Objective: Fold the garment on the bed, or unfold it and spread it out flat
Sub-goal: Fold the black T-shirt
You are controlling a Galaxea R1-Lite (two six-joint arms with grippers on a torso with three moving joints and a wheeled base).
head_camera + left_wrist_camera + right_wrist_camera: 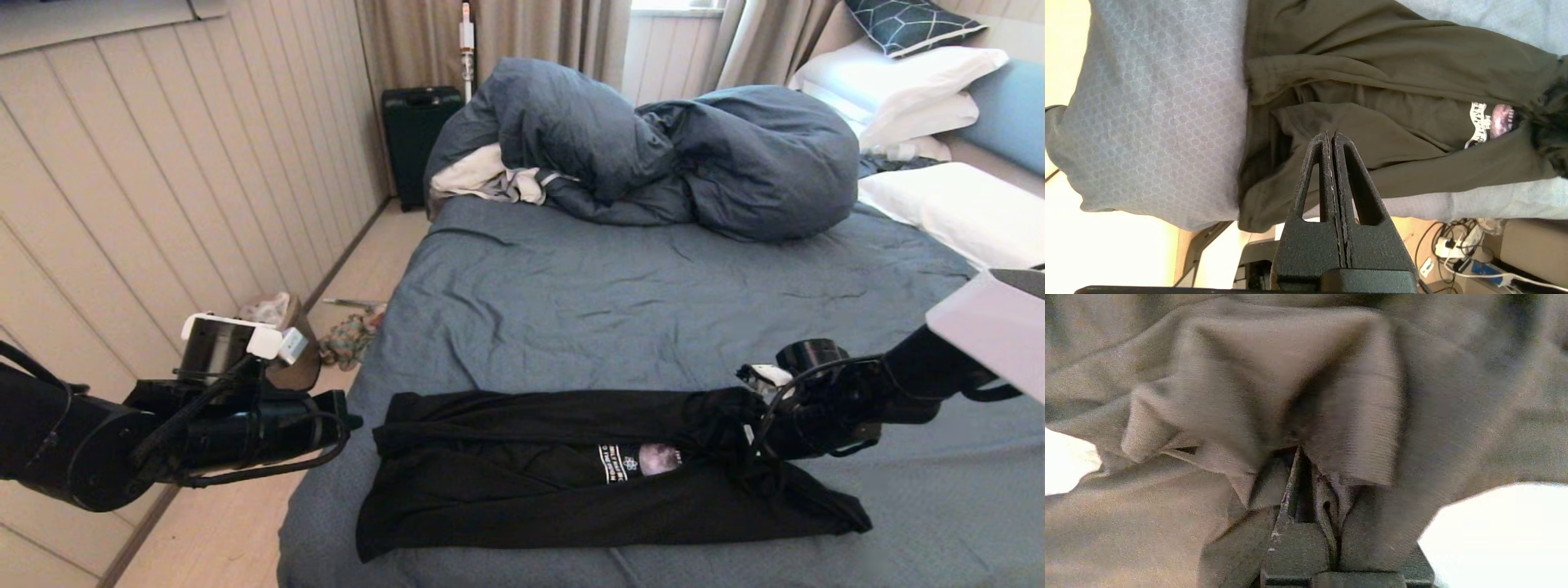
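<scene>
The garment (571, 469), soft black jersey already folded into a long band, lies across the near edge of the bed (637, 294), its long axis running from the right gripper (755, 441) away toward the left gripper (347, 425). The right gripper sits at the band's creased end, jaws pinched on bunched cloth there. The left gripper hangs just off the opposite end, pressed together and empty; the right arm is judged nearer.

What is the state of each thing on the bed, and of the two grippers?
garment: folded lengthwise into a long band, lying across the near edge of the bed.
duvet: bunched in a heap.
left gripper: shut, empty, beside the bed.
right gripper: closed on the garment's right end.
</scene>
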